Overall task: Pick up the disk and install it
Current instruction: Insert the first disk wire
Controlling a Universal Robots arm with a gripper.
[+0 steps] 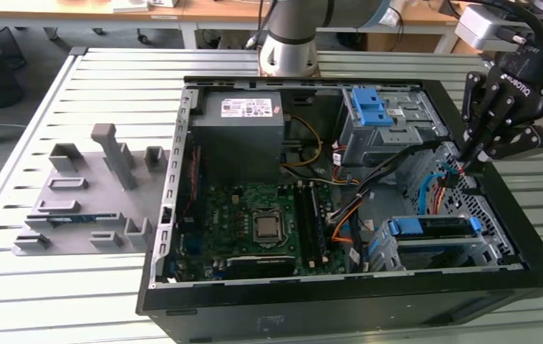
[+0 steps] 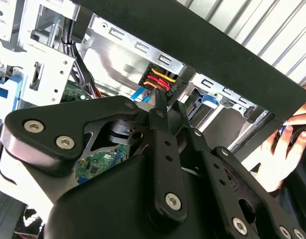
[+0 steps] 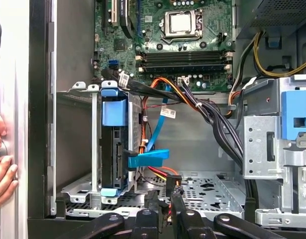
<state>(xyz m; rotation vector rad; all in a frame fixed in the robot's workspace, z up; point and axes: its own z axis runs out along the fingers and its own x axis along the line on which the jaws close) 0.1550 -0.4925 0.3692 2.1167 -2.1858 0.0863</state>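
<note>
Gripper [image 1: 472, 154] part open at a power plug [image 3: 173, 183] | disk [image 3: 114, 144] seated in its cage, just beside.

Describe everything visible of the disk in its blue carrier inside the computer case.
The disk sits seated in a metal drive cage on the floor of the open case, standing on edge in the first wrist view. Blue plastic carrier tabs cap both ends, and its dark edge faces the camera. A blue flat cable plugs into that side. In the exterior view its blue frame lies at the exterior view's right, near the case's lower corner. The claw hovers apart, at a power connector with red and yellow wires.
</note>
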